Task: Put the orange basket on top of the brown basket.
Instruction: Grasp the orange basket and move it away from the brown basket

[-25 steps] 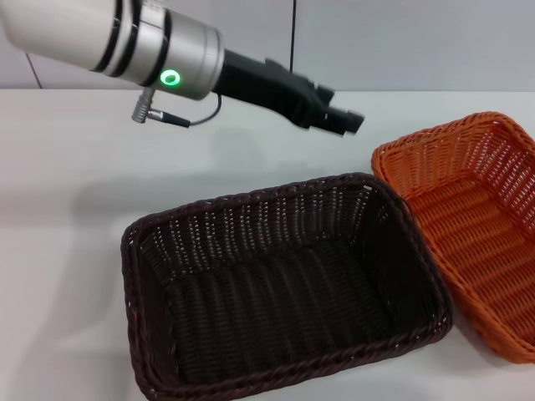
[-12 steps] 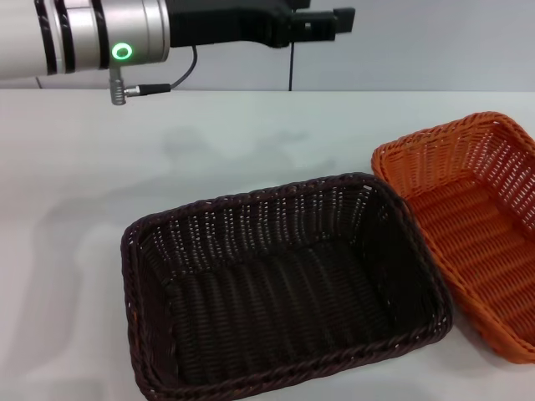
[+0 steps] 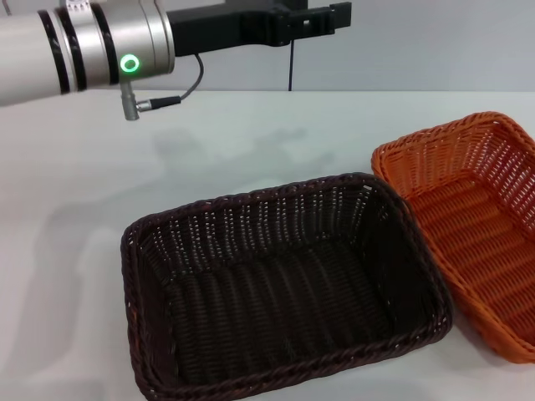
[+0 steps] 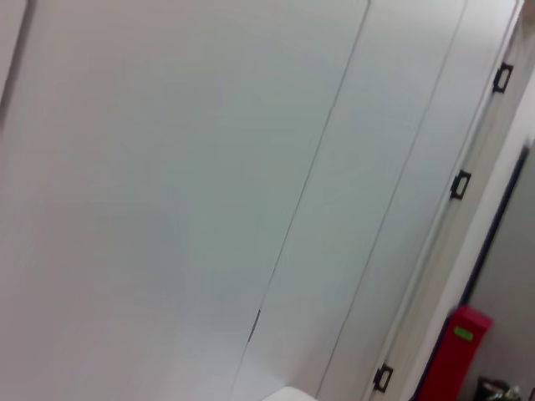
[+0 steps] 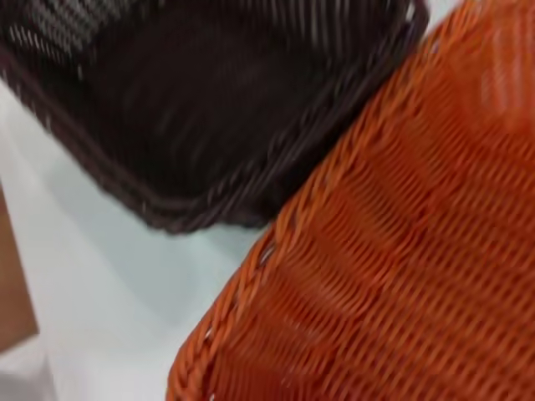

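The brown basket [image 3: 251, 200] sits empty on the white table in the middle of the head view. The orange basket [image 3: 476, 234] stands right beside it on the right, its near rim against the brown one, also empty. My left gripper [image 3: 330, 15] is held high at the back, level and well above the table, far from both baskets. The right wrist view looks down on the orange basket [image 5: 401, 251] and a corner of the brown basket [image 5: 209, 92] from close above. My right gripper does not show in any view.
The white table [image 3: 84, 184] reaches left and back of the baskets. A grey panelled wall stands behind it. The left wrist view shows only wall panels and a red object [image 4: 456, 351] far off.
My left arm has swung up from just behind the brown basket to a high, level pose at the back. Both baskets have stayed where they were.
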Motion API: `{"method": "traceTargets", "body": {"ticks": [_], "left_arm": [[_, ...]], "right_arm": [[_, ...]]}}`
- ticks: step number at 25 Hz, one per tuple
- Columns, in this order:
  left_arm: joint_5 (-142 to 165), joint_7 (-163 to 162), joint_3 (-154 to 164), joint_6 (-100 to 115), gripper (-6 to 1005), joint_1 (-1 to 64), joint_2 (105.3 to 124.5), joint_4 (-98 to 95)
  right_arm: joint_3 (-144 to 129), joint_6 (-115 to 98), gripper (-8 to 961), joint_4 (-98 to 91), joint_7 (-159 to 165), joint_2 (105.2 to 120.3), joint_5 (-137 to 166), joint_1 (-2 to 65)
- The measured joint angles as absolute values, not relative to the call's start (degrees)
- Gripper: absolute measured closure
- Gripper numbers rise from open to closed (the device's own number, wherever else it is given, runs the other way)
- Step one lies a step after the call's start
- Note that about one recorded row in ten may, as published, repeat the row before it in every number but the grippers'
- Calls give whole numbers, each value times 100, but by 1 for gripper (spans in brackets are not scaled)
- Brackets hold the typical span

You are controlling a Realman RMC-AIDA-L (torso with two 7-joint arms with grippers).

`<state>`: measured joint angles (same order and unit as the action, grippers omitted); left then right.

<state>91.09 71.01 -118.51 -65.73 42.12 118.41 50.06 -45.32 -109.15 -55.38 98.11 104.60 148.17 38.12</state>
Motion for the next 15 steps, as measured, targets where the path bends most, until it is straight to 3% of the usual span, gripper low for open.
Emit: {"method": "traceTargets", "body": {"ticks": [1, 4, 15], "left_arm": [[9054, 7129, -11850, -6572, 162, 4202, 11843, 4950], [8892, 7192, -11848, -6568, 163, 4154, 11843, 4842], [8803, 7203, -11856, -6293, 172, 4048, 11831, 4798]], "right_arm": [[-4532, -10915, 408, -5538, 9811, 10460, 14817, 3812], [-4670, -11041, 408, -5588, 9711, 10666, 14955, 3877], [-5532, -11968, 418, -5841, 9617, 11139, 14976, 3944]]}}
